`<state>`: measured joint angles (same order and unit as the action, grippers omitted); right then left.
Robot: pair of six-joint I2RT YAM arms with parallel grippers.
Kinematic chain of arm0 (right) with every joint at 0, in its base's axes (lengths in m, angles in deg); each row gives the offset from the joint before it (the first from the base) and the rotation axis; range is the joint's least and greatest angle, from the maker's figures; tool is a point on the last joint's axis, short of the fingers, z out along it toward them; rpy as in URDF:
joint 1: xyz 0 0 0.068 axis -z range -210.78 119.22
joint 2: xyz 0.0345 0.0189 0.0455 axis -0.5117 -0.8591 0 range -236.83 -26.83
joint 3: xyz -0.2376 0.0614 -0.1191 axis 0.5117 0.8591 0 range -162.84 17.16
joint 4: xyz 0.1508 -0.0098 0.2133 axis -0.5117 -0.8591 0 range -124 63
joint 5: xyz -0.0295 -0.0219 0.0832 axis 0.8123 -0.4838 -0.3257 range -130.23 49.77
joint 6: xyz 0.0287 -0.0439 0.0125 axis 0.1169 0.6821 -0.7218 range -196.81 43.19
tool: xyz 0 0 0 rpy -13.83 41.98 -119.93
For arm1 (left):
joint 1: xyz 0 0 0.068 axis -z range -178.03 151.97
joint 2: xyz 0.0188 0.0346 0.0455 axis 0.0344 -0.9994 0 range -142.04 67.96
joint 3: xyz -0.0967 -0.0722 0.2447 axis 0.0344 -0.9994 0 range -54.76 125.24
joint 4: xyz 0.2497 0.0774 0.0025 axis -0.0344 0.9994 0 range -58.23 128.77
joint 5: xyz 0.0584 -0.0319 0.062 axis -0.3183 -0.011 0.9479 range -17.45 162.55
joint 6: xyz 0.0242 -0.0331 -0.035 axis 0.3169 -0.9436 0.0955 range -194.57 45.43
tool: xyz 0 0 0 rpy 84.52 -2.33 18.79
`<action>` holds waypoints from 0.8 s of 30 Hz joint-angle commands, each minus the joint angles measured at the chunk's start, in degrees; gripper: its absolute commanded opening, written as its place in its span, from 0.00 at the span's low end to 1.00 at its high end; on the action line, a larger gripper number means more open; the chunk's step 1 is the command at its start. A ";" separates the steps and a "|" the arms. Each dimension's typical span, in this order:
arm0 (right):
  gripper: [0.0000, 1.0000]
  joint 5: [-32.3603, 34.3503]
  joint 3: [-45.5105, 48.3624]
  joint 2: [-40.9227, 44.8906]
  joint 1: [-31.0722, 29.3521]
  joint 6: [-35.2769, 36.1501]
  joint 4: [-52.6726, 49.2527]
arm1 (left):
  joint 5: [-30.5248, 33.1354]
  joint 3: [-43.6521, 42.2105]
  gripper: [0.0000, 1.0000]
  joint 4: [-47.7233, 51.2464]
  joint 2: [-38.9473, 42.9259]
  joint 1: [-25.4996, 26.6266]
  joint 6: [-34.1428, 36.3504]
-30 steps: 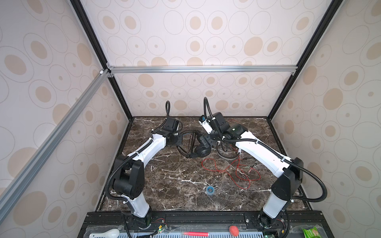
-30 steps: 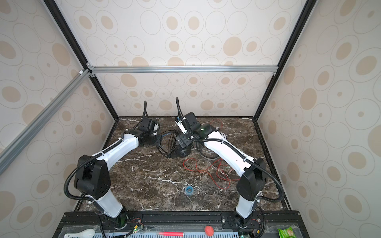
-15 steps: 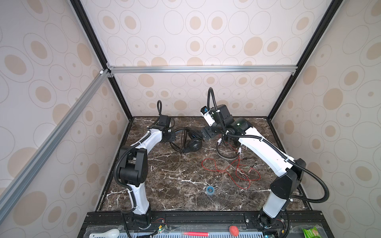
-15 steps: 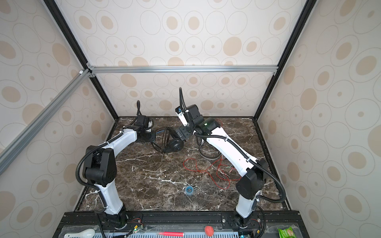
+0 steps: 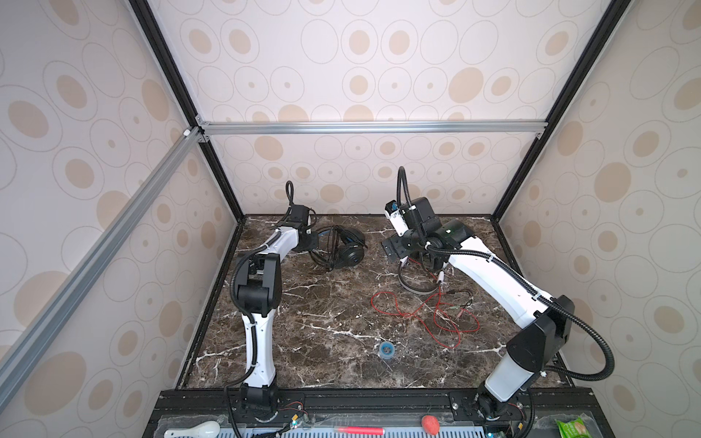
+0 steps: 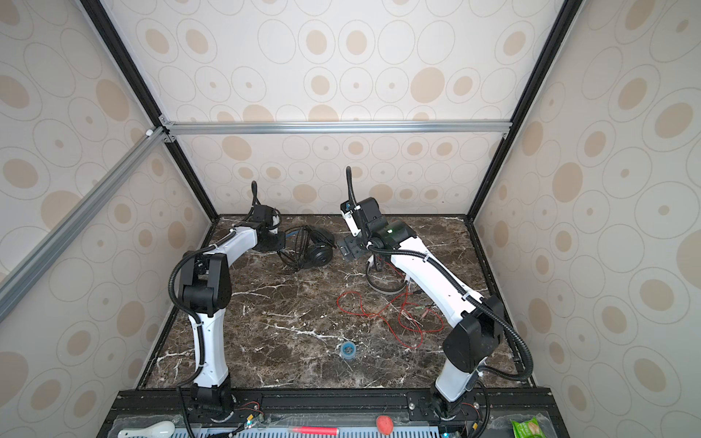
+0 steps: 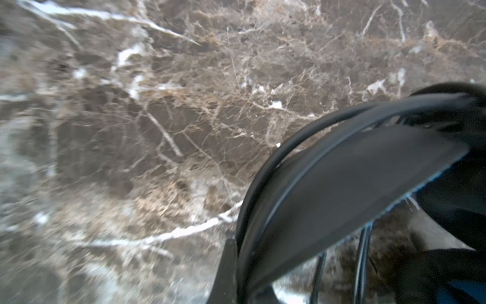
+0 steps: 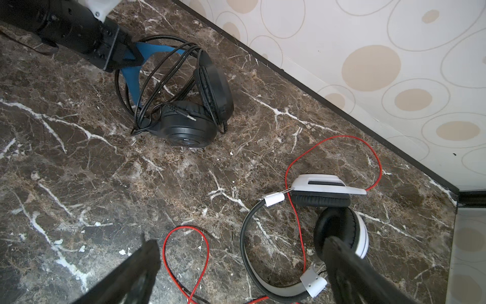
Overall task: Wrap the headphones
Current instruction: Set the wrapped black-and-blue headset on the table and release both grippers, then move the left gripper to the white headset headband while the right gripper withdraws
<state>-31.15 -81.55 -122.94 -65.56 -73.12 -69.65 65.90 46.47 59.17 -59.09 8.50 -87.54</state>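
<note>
Gleaming marble [image 5: 322,303], padded black headphones [image 5: 351,255]

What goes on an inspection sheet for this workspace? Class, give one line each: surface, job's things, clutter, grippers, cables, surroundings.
Surface: dark veined marble tabletop.
Job's things: black headphones back left; white headphones back right.
Clutter: small blue ring near the front.
Grippers: left gripper shut on the black headphones' blue band; right gripper open above the white headphones, holding nothing.
Cables: black cord looped around its headphones; red cord loose across the marble.
Surroundings: patterned walls, aluminium bar.
</note>
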 commanded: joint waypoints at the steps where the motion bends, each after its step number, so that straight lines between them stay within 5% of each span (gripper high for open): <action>1: 1.00 1.11 0.63 2.06 0.06 -0.37 -1.10 | -1.86 3.06 0.00 -1.10 -0.90 -0.55 1.49; 4: 1.00 1.31 1.06 2.42 0.11 -0.24 -0.76 | -2.22 2.15 0.12 -1.39 -0.60 -0.71 1.35; 14: 1.00 -0.24 0.79 1.54 1.32 -2.61 -1.11 | 1.09 0.03 0.88 0.21 5.22 -0.90 1.50; 20: 1.00 -0.51 2.65 2.22 5.79 -5.27 -4.21 | 7.69 -3.21 0.98 3.61 12.78 -0.24 1.58; 24: 1.00 -2.56 7.39 4.96 10.96 -7.53 -3.29 | 10.92 -7.43 0.98 4.57 21.94 6.33 0.71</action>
<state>-32.41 -76.79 -121.28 -57.54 -77.91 -71.25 73.55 40.64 61.64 -43.76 10.12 -86.78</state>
